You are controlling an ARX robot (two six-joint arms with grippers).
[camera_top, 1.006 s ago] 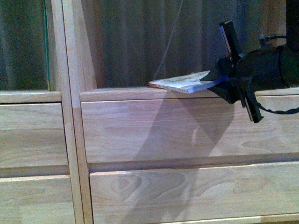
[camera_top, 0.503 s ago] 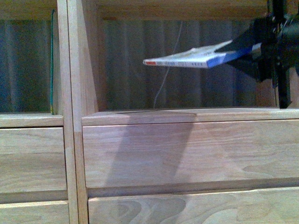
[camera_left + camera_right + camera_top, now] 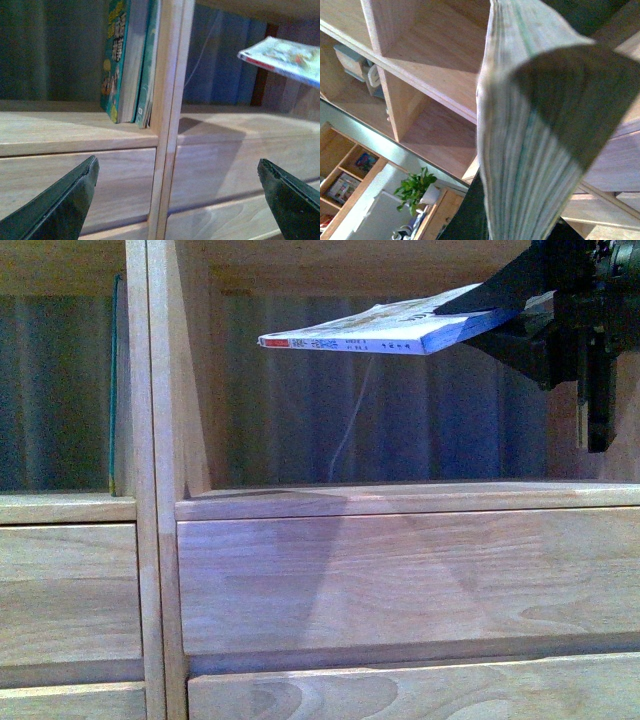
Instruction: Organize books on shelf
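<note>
Right claw (image 3: 490,318) clamps the white-spined book (image 3: 370,332) aloft in the shelf (image 3: 160,490) compartment; left claw (image 3: 177,167) gapes empty.

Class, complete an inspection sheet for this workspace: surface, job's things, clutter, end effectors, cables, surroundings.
Surface: shelf board bare beneath the held book.
Job's things: white-spined book held roughly flat in mid-air; standing books against the divider in the neighbouring compartment.
Clutter: nothing seen.
End effectors: right end effector shut on the white-spined book; left end effector open, empty.
Cables: thin cord hanging down at the back.
Surroundings: curtain behind; potted plant elsewhere in the room.
</note>
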